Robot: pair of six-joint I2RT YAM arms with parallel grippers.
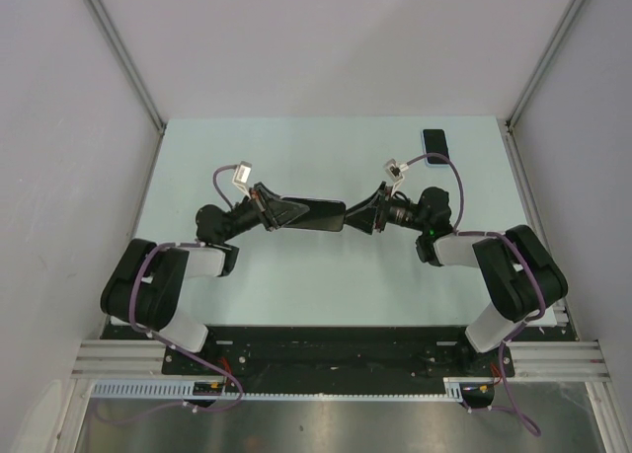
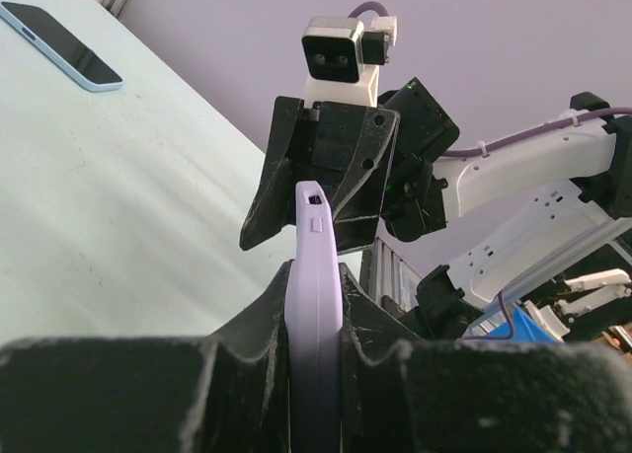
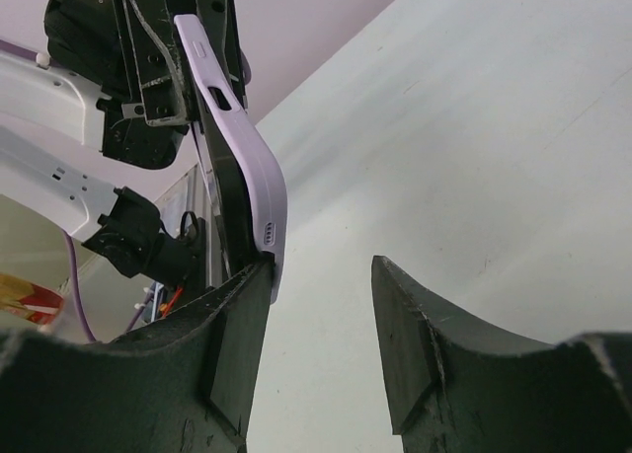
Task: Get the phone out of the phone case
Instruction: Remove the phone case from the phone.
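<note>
Lilac phone case [image 2: 314,305] is held up off the counter [image 1: 296,285], roughly in the middle, strung between the two arms. Its long axis is laid out left to right as seen from above, pretty much level, with one short end buried in the left claw [image 1: 279,212] and the other short end aimed straight at the right claw [image 1: 367,216]. The phone [image 1: 316,214] can be made out as the dark face turned upward, so it's counted as seated in the case.

Left claw: closed down tight on the case. In its own wrist view the case is seen edge-on, pinched by both faces, with the free end sticking out away from the camera.

Right claw: jaws are spread about halfway and nothing is clamped. The tip of the case is tucked in against just one of its fingers [image 3: 232,335], with a clear gap left to the opposite one, so the case is touched but not gripped on that side.

A second phone [image 1: 434,142] with a pale blue rim is parked flat at the far right of the counter, well apart from everything else
</note>
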